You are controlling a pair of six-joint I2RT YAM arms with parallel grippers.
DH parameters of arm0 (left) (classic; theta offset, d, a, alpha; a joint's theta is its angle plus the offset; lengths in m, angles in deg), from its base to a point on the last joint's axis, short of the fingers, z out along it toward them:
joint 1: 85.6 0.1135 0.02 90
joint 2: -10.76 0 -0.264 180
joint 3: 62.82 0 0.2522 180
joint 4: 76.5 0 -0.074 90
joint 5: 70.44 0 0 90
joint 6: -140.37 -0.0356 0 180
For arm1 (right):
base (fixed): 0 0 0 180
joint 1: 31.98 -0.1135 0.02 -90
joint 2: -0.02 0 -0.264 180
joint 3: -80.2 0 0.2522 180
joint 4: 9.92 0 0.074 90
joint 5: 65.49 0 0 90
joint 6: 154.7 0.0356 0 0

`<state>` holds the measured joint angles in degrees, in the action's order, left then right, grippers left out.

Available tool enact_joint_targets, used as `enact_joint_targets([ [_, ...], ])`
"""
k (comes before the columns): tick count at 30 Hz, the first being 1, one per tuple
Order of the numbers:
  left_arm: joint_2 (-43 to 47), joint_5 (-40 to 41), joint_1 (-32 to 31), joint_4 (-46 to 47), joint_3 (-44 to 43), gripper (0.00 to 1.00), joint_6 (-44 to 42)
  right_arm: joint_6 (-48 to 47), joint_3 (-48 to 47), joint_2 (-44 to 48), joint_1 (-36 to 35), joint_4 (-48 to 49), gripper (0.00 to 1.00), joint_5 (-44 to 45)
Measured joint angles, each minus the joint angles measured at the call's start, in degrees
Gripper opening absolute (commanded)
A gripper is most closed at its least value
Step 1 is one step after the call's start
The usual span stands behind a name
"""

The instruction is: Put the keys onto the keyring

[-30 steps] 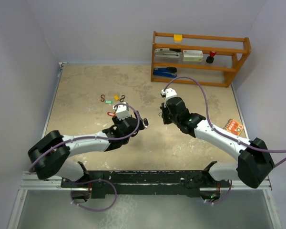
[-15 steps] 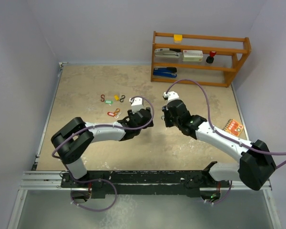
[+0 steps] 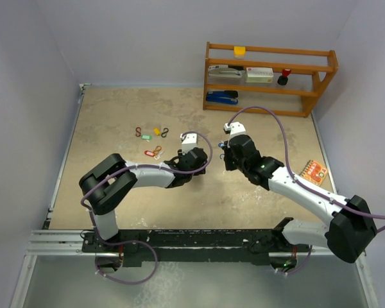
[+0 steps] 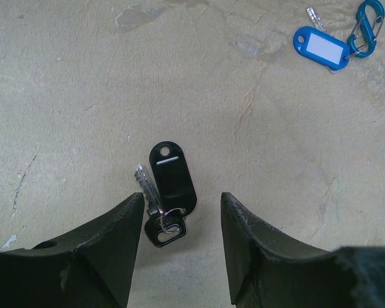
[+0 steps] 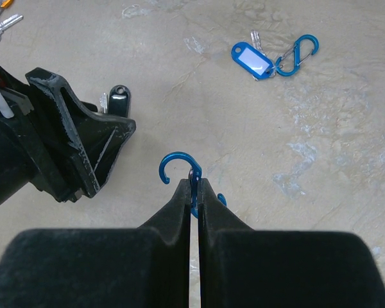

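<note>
A silver key with a black head [image 4: 155, 218] lies on the table, ringed to a black tag [image 4: 173, 179]. My left gripper [image 4: 181, 205] is open and low around it, one finger on each side, not touching it. My right gripper [image 5: 194, 183] is shut on a blue S-shaped clip [image 5: 177, 165] whose open hook sticks out past the fingertips. A blue-tagged key [image 5: 251, 58] hangs on a second blue clip [image 5: 296, 54] farther off; it also shows in the left wrist view [image 4: 321, 46]. In the top view the left gripper [image 3: 194, 157] and right gripper [image 3: 226, 151] are close together mid-table.
Several coloured keys and S-clips lie at the left: a red clip [image 3: 139, 132], a green tag [image 3: 147, 136], a yellow tag [image 3: 157, 131], a black clip [image 3: 165, 133], a red-tagged key [image 3: 150, 153]. A wooden shelf [image 3: 269, 77] stands at the back right. An orange card [image 3: 315, 171] lies right.
My left gripper has swung right, from beside the red-tagged key to the black key at mid-table. My right gripper has shifted slightly right, still shut on the blue clip.
</note>
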<state>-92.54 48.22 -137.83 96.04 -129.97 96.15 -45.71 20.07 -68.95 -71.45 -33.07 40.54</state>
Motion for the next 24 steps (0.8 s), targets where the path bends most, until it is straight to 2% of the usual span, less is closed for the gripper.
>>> enact_joint_targets([
  [14, -1.05, -1.66, 0.00, -0.37, -0.85, 0.21, -1.46, 0.00, 0.02, 0.00, 0.00, -0.24, 0.00, 0.00],
  [21, -1.05, -2.21, 0.00, -0.52, -0.85, 0.21, -1.90, 0.00, 0.55, 0.00, 0.00, -0.28, 0.00, 0.00],
  [24, -1.05, -2.27, 0.00, -0.68, -0.85, 0.25, -1.90, 0.00, 0.79, 0.00, 0.00, -0.44, 0.00, 0.00],
])
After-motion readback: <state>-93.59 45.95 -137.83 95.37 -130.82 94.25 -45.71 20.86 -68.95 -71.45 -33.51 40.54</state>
